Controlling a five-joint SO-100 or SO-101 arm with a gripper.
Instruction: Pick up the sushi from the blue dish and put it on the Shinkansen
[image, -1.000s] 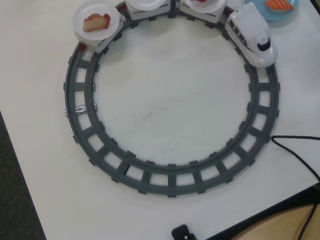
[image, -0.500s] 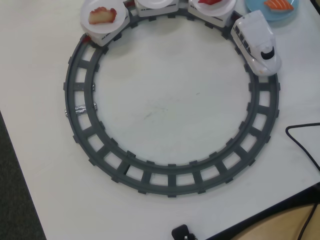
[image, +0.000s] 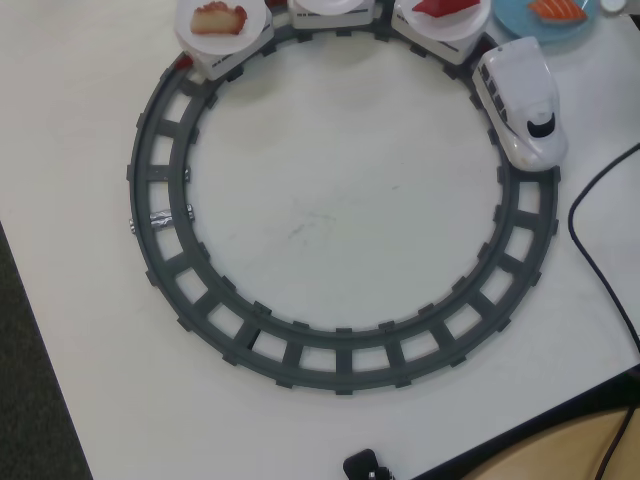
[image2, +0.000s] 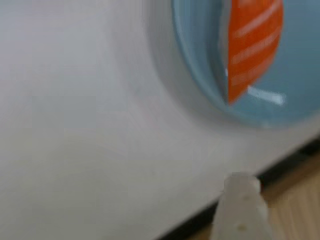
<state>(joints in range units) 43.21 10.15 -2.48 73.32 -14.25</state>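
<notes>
The sushi (image: 560, 10), orange with pale stripes, lies on the blue dish (image: 512, 16) at the top right edge of the overhead view. The white Shinkansen (image: 522, 100) stands on the grey ring track (image: 340, 360) just left of and below the dish, nose toward the bottom. The blurred wrist view shows the sushi (image2: 252, 45) on the blue dish (image2: 197, 65) at the top right. Of my gripper, only one pale fingertip (image2: 241, 187) shows, at the bottom edge, below the dish and apart from it. The gripper's tip just shows in the top right corner of the overhead view.
Behind the train, cars carry white plates: one with a tan-and-red piece (image: 220, 20), one with a plain red piece (image: 445, 8), one between them (image: 330, 5). A black cable (image: 590, 230) runs down the right side. The table's edge (image2: 280, 162) lies close below the dish.
</notes>
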